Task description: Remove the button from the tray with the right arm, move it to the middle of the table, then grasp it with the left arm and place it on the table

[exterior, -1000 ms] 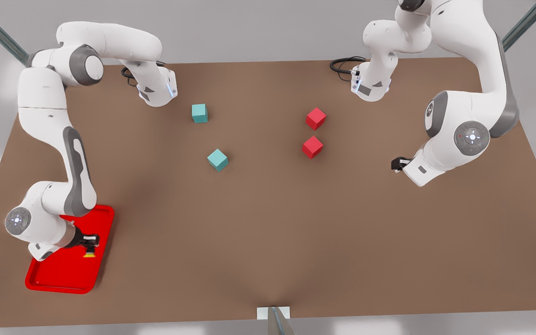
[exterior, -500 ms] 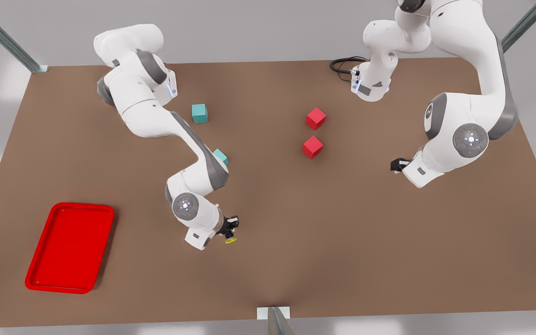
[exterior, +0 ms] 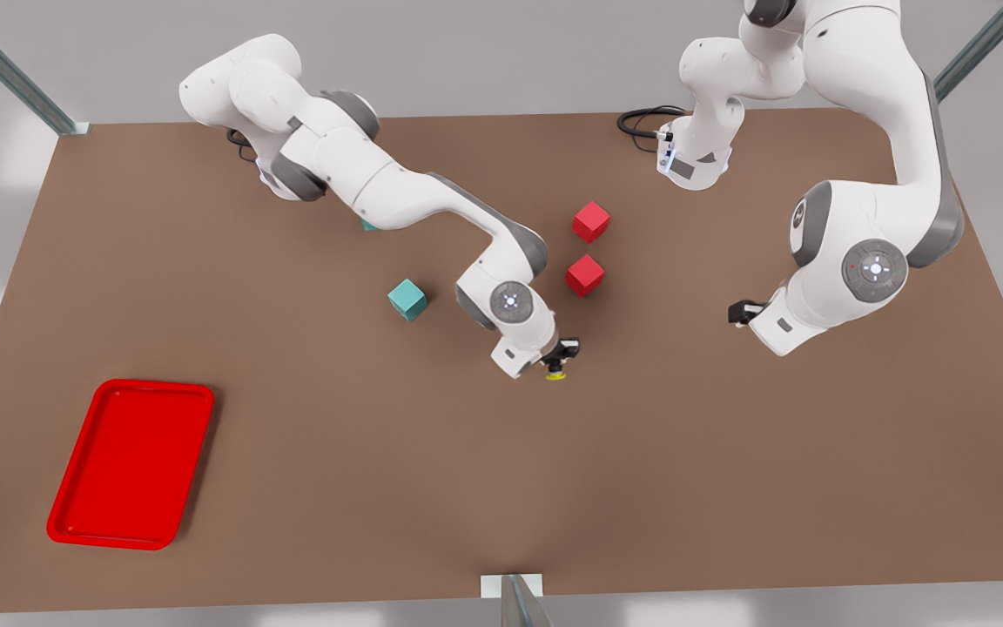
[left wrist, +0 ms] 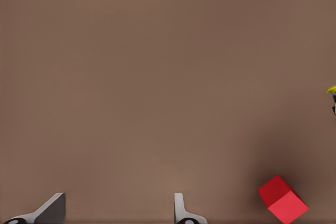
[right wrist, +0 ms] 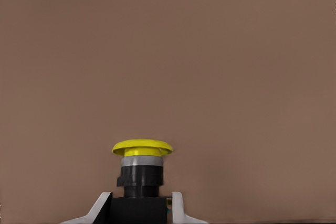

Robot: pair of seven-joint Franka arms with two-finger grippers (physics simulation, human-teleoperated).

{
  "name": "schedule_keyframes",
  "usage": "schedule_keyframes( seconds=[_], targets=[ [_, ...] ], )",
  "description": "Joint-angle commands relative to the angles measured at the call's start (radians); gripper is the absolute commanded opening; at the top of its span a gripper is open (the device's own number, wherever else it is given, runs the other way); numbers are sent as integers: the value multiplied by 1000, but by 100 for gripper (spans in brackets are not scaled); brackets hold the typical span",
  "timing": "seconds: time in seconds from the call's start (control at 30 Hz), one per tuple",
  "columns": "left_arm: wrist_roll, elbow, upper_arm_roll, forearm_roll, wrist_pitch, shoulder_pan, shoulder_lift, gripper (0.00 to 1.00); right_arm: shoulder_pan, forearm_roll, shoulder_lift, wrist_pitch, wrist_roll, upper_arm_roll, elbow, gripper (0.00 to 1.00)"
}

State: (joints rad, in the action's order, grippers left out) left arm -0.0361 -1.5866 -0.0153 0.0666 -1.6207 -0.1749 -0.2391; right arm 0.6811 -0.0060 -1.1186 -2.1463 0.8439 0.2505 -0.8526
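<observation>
- My right gripper is clamped on the button, holding it by its black body; in the right wrist view the fingers press either side of that body and the yellow cap points away from the wrist.
- I see the button held over the table, near the middle, close to the nearer red cube and well apart from the tray.
- The right arm reaches in from the front view's left, stretched across toward the centre.
- My left gripper hangs at the front view's right with its fingers spread apart and holding nothing; the left arm waits there.
- From the left wrist I see bare table, a red cube and a sliver of the button's yellow cap at the frame edge.
- A second red cube sits just beyond the first; a teal cube lies beside the right arm's wrist, and another teal cube is mostly hidden behind that arm.
</observation>
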Motion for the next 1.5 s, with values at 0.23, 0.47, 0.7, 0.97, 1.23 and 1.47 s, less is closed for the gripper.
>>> schedule_keyframes(
  seconds=[0.23, 0.47, 0.7, 0.97, 1.23, 1.47],
  targets=[
    [-1, 0, 0, 1, -4, 0, -2, 100, 52, -6, -18, -44, 492, -92, 0, 100],
    [-18, 2, 0, -1, -2, -1, -3, 100, -259, -5, 296, 321, -142, -109, -33, 100],
    [-1042, 4, 298, -131, -456, -236, -328, 100, -706, -103, 981, 510, -867, -111, -678, 100],
    [-1160, -193, 163, 246, -961, -379, -410, 100, -785, -81, 931, 516, -964, -117, -583, 100],
    [-1137, -207, 144, 252, -907, -371, -436, 100, -727, -118, 915, 499, -1151, -111, -562, 100],
    [-1133, -205, 147, 252, -909, -370, -463, 100, -718, -141, 896, 468, -1146, -111, -557, 100]
  ],
)
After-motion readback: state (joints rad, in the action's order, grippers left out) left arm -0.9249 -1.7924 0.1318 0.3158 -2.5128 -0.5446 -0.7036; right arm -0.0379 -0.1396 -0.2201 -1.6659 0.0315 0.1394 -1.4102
